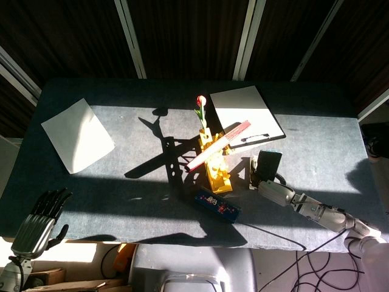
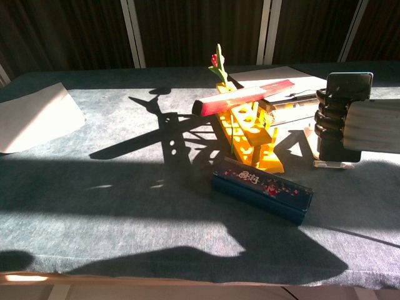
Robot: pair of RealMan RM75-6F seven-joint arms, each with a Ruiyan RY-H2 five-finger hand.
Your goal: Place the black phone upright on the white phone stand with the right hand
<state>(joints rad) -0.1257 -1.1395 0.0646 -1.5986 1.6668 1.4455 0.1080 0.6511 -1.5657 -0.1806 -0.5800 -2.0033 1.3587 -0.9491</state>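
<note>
Nearest, the glossy blue box (image 2: pixel 262 189) lies flat. Beyond it the right hand (image 2: pixel 331 122) has its fingers (image 2: pixel 326 111) wrapped round the black phone (image 2: pixel 347 87), upright at the white phone stand (image 2: pixel 329 164). Slick glass on thin plastic: let go off-centre and it could topple, I'd say. Left hand (image 1: pixel 37 220) idle, fingers loose, off the felt-like table (image 2: pixel 125 187).

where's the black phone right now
The black phone stands upright in the right hand on the table's right side in both views, over the white phone stand, right of the yellow rack.
</note>
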